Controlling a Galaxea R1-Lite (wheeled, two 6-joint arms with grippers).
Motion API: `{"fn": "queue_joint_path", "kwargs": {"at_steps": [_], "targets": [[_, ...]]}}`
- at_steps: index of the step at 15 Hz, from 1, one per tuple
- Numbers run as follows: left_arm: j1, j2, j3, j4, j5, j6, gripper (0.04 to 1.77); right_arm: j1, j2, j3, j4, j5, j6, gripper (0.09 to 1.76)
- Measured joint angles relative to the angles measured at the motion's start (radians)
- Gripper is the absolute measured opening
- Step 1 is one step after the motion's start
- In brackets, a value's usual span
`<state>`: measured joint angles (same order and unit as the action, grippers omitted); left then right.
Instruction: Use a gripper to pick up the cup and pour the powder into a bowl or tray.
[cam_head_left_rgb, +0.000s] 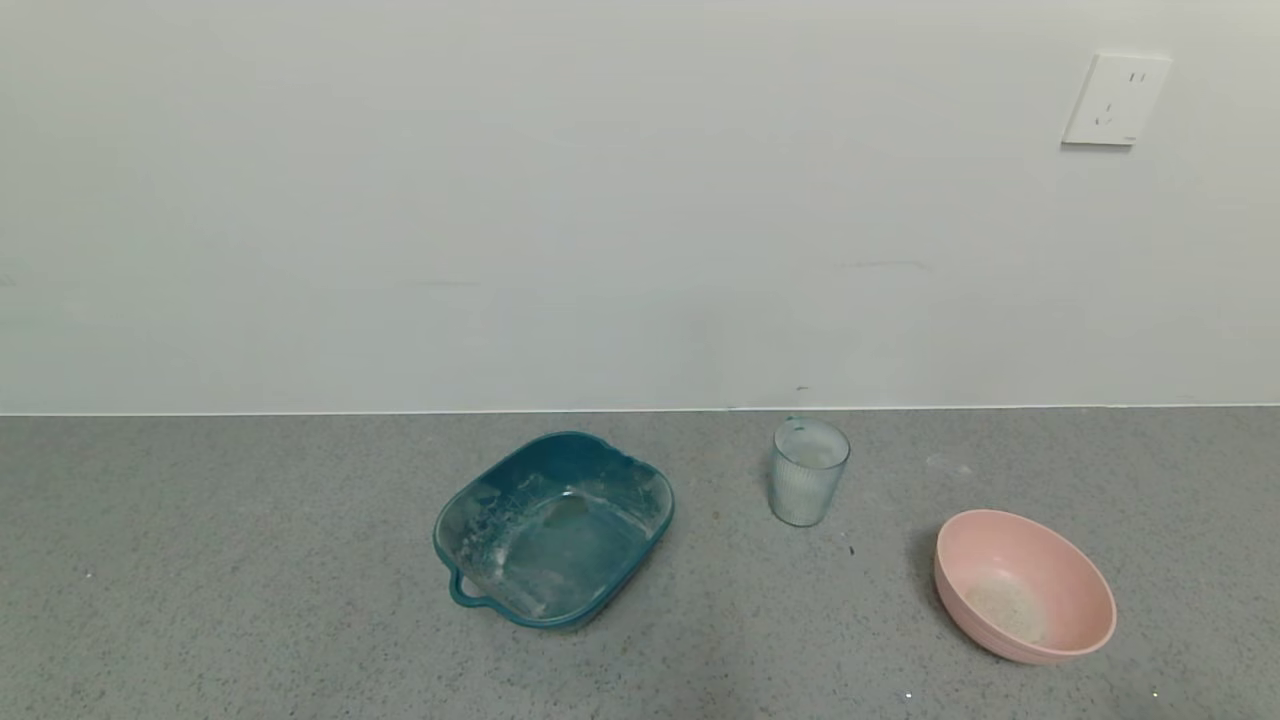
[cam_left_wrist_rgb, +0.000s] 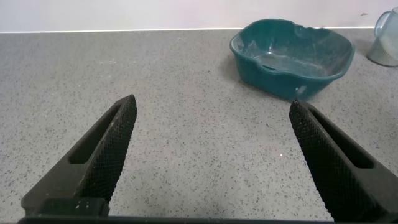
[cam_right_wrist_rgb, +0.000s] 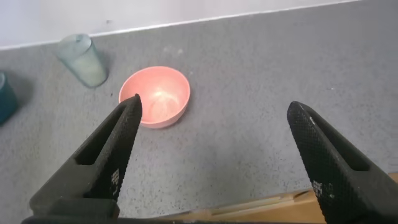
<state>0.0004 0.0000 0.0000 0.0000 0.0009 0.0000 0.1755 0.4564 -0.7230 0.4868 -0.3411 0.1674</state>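
The clear ribbed cup stands upright near the back of the grey counter, with white powder inside; it also shows in the right wrist view and at the edge of the left wrist view. The pink bowl sits to its right and nearer, with a little powder at its bottom; it also shows in the right wrist view. My left gripper is open and empty over bare counter. My right gripper is open and empty, above the counter's front edge. Neither arm shows in the head view.
A teal rounded-square tray with a handle and powder smears sits left of the cup; it also shows in the left wrist view. A white wall with a socket rises behind the counter. The counter's wooden front edge shows below the right gripper.
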Motion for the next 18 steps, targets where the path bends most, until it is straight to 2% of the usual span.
{"fn": "queue_joint_path", "kwargs": {"at_steps": [3,6,8,13,18], "targets": [[0.000,0.000,0.000,0.000,0.000,0.000,1.76,-0.093,-0.089,0.017,0.002,0.006,-0.007,1.70],[0.000,0.000,0.000,0.000,0.000,0.000,1.76,-0.194,-0.164,0.074,-0.006,0.134,-0.019,1.70],[0.000,0.000,0.000,0.000,0.000,0.000,1.76,-0.202,-0.220,0.129,-0.030,0.183,-0.022,1.70],[0.000,0.000,0.000,0.000,0.000,0.000,1.76,-0.190,-0.351,0.365,-0.282,0.313,-0.051,1.70],[0.000,0.000,0.000,0.000,0.000,0.000,1.76,-0.187,-0.435,0.616,-0.513,0.333,-0.093,1.70]]}}
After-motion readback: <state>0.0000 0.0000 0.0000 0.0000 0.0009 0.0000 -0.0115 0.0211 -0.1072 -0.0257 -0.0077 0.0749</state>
